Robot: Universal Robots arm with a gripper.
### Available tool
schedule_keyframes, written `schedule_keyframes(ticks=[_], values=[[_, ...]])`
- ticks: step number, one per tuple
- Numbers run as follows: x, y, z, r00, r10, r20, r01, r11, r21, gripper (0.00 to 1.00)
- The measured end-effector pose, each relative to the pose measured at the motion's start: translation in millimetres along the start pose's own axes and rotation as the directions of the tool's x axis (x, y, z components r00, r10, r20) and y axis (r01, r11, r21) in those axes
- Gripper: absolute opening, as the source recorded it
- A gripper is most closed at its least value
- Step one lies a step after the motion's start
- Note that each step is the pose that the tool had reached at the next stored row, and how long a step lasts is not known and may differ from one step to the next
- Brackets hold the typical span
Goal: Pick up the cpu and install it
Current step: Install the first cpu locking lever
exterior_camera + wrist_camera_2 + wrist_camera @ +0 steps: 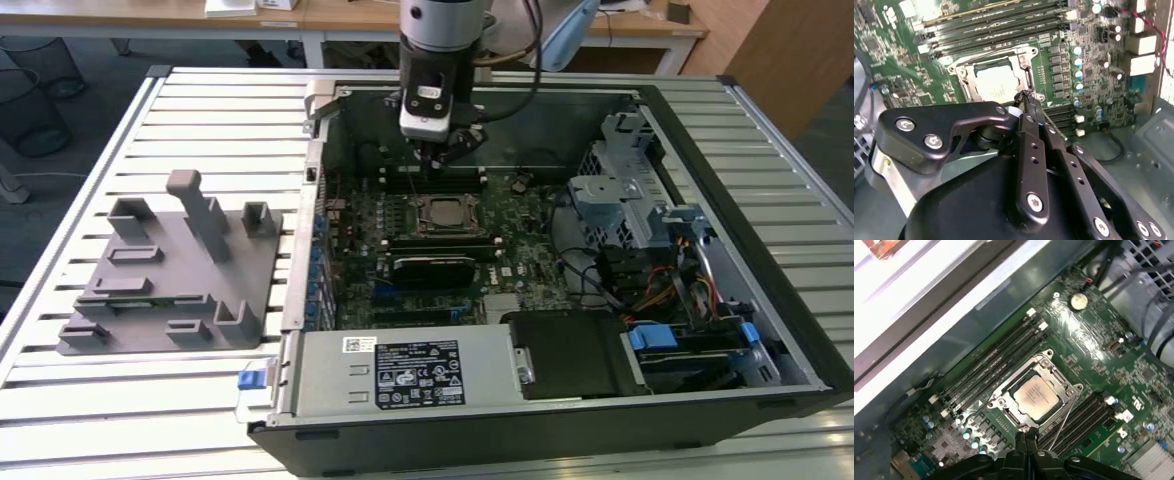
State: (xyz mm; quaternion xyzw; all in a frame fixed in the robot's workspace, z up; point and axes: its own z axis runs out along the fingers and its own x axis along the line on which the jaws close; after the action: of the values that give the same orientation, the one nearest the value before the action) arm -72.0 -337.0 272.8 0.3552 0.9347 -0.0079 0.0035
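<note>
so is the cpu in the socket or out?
In. The cpu lies flat within the socket frame in both wrist views.

So your table [200, 110] is a pale metal top made of long slats. Two things sit straight on it. The open computer case [534, 430] lies on its side, filling the middle and the exterior view's right. A grey plastic holder block [174, 270] with upright posts sits just beside it, on the exterior view's left.
</note>
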Motion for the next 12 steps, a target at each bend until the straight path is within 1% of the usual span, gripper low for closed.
schedule_keyframes(ticks=[3, 6, 9, 12], values=[[0.0, 0.0, 0.9, 0.9985, -0.054, 0.0006, 0.054, 0.9985, -0.0006, 0.12], [0.0, 0.0, 1.7, 0.9941, -0.108, 0.0014, 0.108, 0.9941, -0.0012, 0.12], [0.0, 0.0, 2.4, 0.9869, -0.162, 0.0022, 0.162, 0.9869, -0.0015, 0.12], [0.0, 0.1, 3.3, 0.9763, -0.216, 0.0031, 0.216, 0.9763, -0.0022, 0.12]])
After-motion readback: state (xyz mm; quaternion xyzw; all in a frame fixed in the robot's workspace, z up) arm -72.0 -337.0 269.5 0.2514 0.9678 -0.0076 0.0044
